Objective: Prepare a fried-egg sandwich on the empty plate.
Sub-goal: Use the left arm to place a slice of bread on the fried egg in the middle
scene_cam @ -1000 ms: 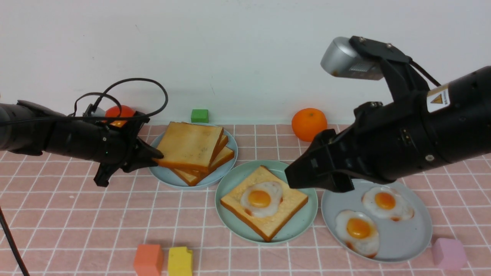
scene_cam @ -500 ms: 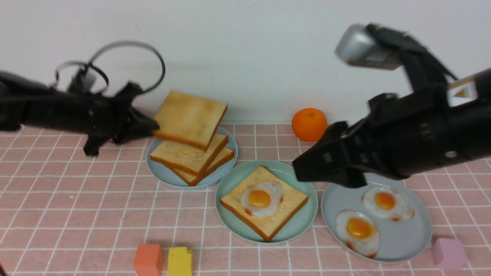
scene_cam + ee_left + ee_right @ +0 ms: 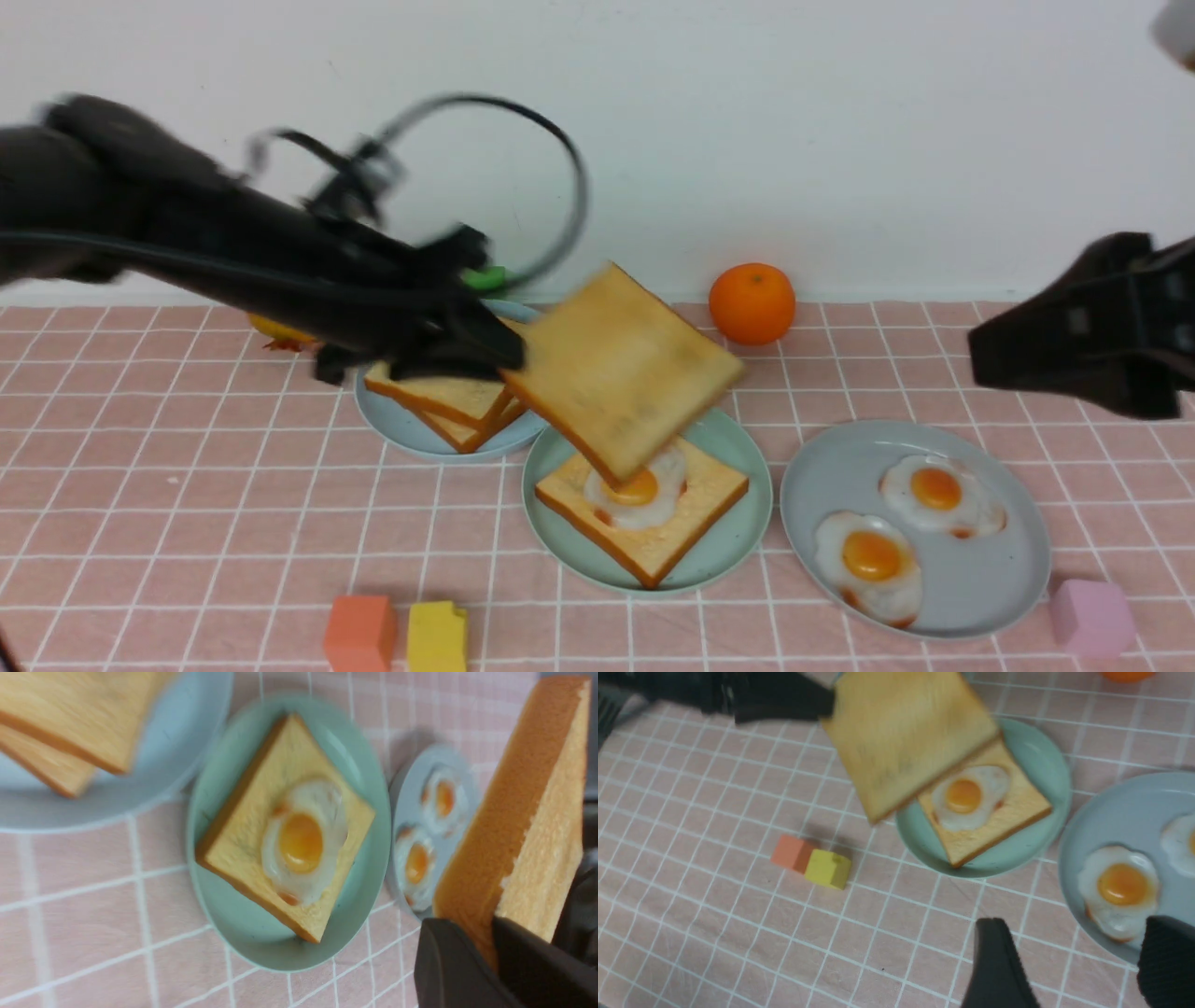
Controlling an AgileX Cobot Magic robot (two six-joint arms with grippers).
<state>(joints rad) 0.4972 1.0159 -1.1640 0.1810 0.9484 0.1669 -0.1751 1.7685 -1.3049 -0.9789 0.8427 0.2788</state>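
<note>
The mint-green plate (image 3: 738,551) holds one toast slice (image 3: 686,523) with a fried egg (image 3: 644,490) on it; all three show in the left wrist view (image 3: 224,905). My left gripper (image 3: 509,359) is shut on the edge of a second toast slice (image 3: 621,373) and holds it tilted in the air above the plate's left half. In the left wrist view the fingers (image 3: 448,961) pinch that slice (image 3: 518,812). My right gripper (image 3: 1069,956) is open and empty, pulled back at the right (image 3: 1074,359) above the table beside the grey-blue plate.
A pale blue plate (image 3: 411,434) with loose toast slices (image 3: 439,397) lies left of the mint plate. A grey-blue plate (image 3: 990,588) holds two fried eggs (image 3: 873,555). An orange (image 3: 752,303), an orange block (image 3: 359,630), a yellow block (image 3: 437,637) and a pink block (image 3: 1092,616) stand around.
My left gripper lifted the top toast slice off the stack and carried it right, over the mint plate. My right arm withdrew to the right.
</note>
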